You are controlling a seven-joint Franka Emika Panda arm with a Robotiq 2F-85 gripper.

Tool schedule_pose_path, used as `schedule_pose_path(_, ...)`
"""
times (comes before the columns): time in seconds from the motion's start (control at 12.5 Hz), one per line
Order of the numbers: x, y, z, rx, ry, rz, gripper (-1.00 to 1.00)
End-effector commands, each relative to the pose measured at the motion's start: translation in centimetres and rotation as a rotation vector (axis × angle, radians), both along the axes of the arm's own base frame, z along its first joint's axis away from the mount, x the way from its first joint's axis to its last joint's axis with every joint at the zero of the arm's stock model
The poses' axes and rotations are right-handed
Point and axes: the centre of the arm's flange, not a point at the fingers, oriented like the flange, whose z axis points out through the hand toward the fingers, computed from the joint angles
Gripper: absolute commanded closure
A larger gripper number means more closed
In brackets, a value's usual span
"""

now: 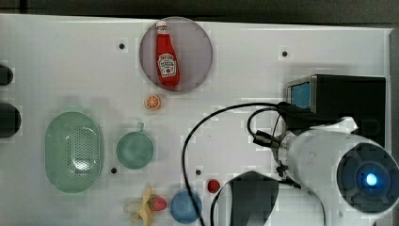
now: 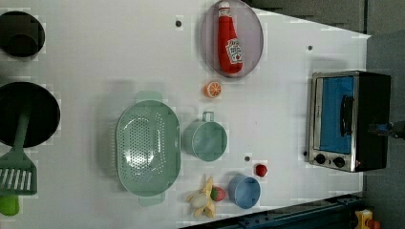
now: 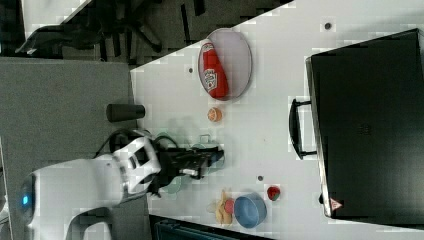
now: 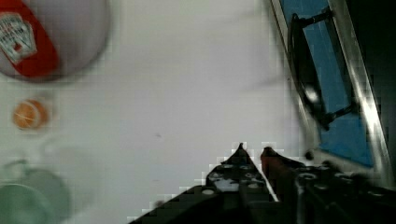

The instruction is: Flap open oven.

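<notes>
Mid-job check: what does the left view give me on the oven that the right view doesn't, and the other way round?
Left view alone: the boxy toaster oven's blue-tinted glass door, shut, and two black knobs on its silver front.

Right view alone: the white robot arm with its black gripper over the table, apart from the oven, whose black top faces the camera.

Both: the oven's black bar handle, the red ketchup bottle lying on a round grey plate, the blue cup.

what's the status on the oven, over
Gripper nearly shut, holding nothing, off the oven. Oven door closed, handle untouched. Bare table between gripper and door.
</notes>
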Motion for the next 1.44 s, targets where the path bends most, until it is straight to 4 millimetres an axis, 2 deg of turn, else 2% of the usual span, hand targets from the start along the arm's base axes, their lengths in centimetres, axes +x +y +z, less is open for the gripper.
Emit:
schedule_pose_path(0.08, 0.4, -3.4, -1.8, -0.043, -0.018, 0.188, 0.65)
schedule_pose_path(0.32, 0.8, -6.7, -4.4, -0.065, -0.028, 0.200, 0.65)
schedule_pose_path(0.56, 1.0, -8.8, -7.0, -0.080, -0.010, 0.168, 0.65)
schedule_pose_path(1.12, 2.5, -10.1, -13.2, -0.125, 0.034, 0.164, 0.65)
schedule_pose_path(1.44, 3.0, -10.1, -16.2, -0.139, 0.063, 0.173, 0.65)
